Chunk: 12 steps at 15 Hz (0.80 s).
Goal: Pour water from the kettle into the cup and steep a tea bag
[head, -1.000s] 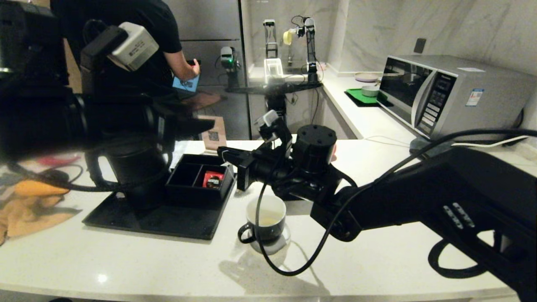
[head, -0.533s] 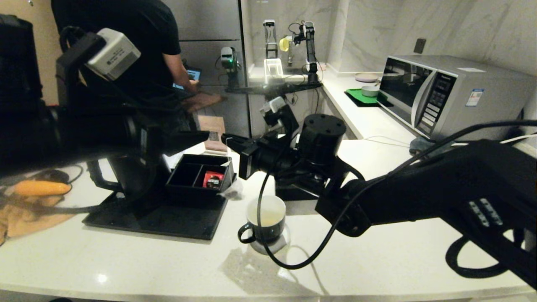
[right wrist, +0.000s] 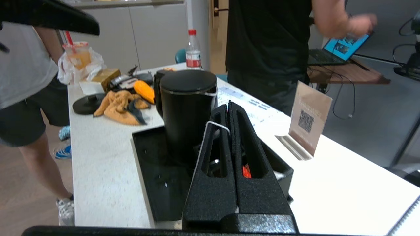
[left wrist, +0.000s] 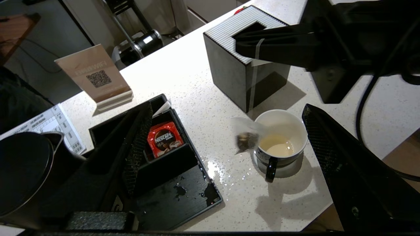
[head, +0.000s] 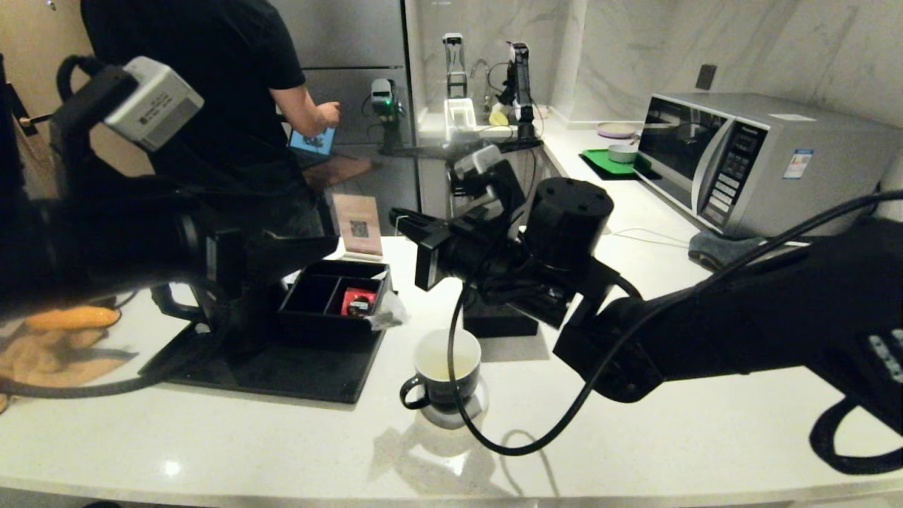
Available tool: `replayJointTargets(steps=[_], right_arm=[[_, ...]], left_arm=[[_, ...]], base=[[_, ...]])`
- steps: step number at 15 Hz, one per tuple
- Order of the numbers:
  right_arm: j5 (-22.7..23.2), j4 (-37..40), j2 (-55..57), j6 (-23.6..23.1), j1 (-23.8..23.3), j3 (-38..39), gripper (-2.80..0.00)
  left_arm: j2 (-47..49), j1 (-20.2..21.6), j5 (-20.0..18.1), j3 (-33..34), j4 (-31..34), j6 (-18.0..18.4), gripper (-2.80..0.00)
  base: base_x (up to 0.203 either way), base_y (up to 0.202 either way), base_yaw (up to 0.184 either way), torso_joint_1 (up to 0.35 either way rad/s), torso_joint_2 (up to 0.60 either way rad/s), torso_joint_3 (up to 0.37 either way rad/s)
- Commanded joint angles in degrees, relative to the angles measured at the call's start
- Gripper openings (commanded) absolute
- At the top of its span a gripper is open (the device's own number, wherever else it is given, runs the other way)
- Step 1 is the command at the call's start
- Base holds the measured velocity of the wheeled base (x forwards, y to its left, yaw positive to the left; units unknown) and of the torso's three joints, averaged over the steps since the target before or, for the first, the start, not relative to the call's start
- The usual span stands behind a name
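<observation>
- The right gripper (right wrist: 228, 108) was clenched on the thin white string (right wrist: 215, 124) of the tea bag (left wrist: 246, 139), its two fingers pressed flat together with the string looped over their tips.
- The tea bag hung in the air just beside the cup's rim, on the side toward the black tray (left wrist: 183, 200), not in the liquid. It looked wet, limp and very light, so it would likely swing with any arm motion; the string was the only sensible place to hold it.
- The cup (head: 447, 367) stood on the white counter (head: 282, 451) to the right of the tray, holding a shallow pale yellowish liquid. Being small and open-topped, it would probably tip easily if knocked.
- The kettle (right wrist: 187, 108) stood upright on the tray at the left, lid on. It was likely heavy and rigid, best taken by its loop handle.
- The left gripper (left wrist: 226, 154) was released, its fingers spread wide above the tray and cup, grasping nothing.
- In the head view the left arm hid most of the kettle, and the string itself was hard to make out there.
- Droplets lay on the counter and tray near the cup.
- How much water remained in the kettle could not be seen.
</observation>
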Motion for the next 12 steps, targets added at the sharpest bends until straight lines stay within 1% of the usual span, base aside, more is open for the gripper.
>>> replayJointTargets(steps=[1, 4, 9, 12], right_arm=[[-0.28, -0.94, -2.83, -0.30, 0.05, 3.81, -2.80], [-1.09, -2.70, -4.76, -1.88, 0.12, 8.61, -2.80], [-2.26, -7.52, -8.29, -2.02, 0.29, 18.22, -2.80], [-2.46, -7.76, -9.11, -2.02, 0.21, 19.02, -2.80]], left_arm=[[-1.09, 0.37, -0.08, 0.82, 0.00, 0.01, 0.00], [-2.90, 1.16, -0.08, 3.73, -0.04, 0.09, 0.00], [-5.92, 1.28, -0.03, 8.99, -0.21, 0.10, 0.00], [-7.45, 2.82, 0.94, 11.68, -0.31, -0.31, 0.00]], base=[[0.000, 0.000, 0.000, 0.000, 0.00, 0.000], [0.000, 0.000, 0.000, 0.000, 0.00, 0.000], [0.000, 0.000, 0.000, 0.000, 0.00, 0.000], [0.000, 0.000, 0.000, 0.000, 0.00, 0.000]])
